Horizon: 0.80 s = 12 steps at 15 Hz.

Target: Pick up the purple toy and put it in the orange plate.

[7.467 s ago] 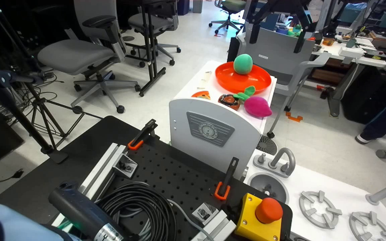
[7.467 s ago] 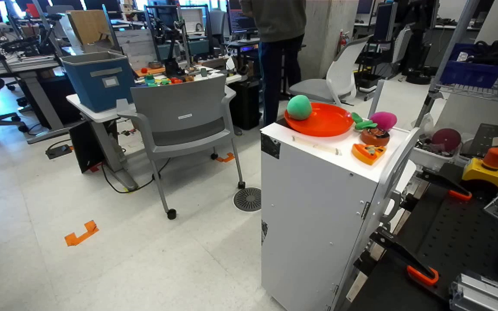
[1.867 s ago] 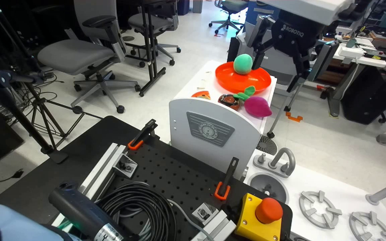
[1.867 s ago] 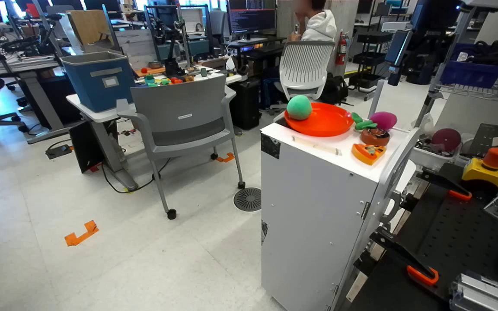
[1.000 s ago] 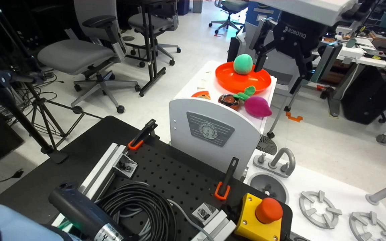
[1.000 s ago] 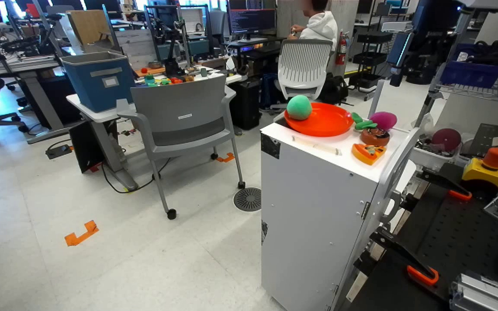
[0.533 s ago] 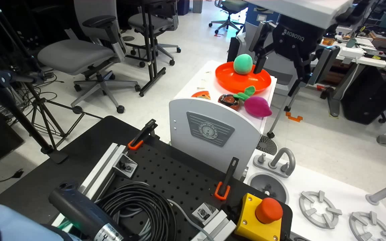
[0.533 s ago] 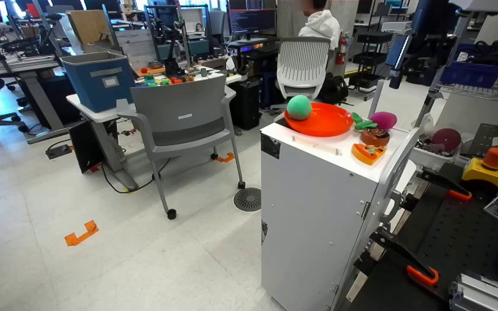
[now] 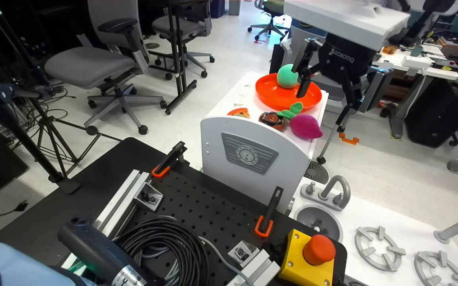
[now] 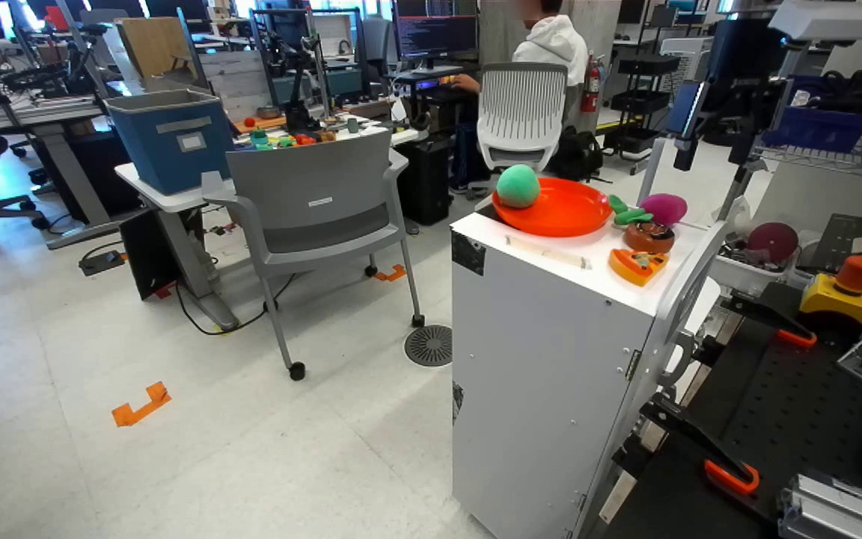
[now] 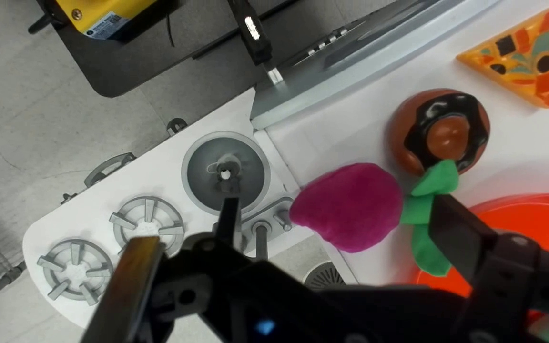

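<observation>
The purple toy is a magenta plush with green leaves, lying on the white cabinet top; it shows in both exterior views [image 9: 305, 127] [image 10: 664, 209] and in the wrist view [image 11: 350, 207]. The orange plate [image 9: 274, 101] lies beside it on the same top, also seen in an exterior view [image 10: 566, 215] and partly in the wrist view [image 11: 532, 216]. My gripper [image 9: 321, 108] is open and empty, above the toy's level and apart from it; it also shows in an exterior view [image 10: 711, 159]. In the wrist view, the toy appears between the fingertips [image 11: 335, 208], one overlapping the leaves.
A green ball [image 9: 287, 76] sits in the plate. A toy donut [image 11: 448, 136] lies close to the leaves, and a toy pizza slice [image 11: 527, 59] lies farther along. A raised grey panel [image 9: 213, 139] edges the cabinet top. A toy sink [image 11: 227, 171] and faucet [image 9: 336, 186] stand beside it.
My gripper came down into view from above. In the last half second it moved lower and sideways, nearer the toy and plate. Toy, plate and other toys have not moved.
</observation>
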Each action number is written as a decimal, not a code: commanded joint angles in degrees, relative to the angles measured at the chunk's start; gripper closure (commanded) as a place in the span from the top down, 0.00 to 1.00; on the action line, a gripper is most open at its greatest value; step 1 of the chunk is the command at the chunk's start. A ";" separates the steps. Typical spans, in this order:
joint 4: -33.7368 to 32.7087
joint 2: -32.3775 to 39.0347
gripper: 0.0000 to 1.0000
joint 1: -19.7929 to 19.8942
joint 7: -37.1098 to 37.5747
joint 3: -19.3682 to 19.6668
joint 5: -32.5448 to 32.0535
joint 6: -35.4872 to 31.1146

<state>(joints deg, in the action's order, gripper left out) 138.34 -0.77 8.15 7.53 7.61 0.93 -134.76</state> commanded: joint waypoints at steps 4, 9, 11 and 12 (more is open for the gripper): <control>-0.82 1.56 1.00 0.00 1.20 0.20 -1.63 -0.55; -1.30 2.56 1.00 -0.03 2.82 0.23 -3.93 -0.09; -1.50 2.96 1.00 -0.06 3.45 0.25 -4.73 0.05; -1.71 3.20 1.00 -0.07 3.64 0.26 -4.92 0.26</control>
<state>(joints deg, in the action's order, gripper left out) 138.19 0.96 8.15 9.82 7.61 -2.50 -134.97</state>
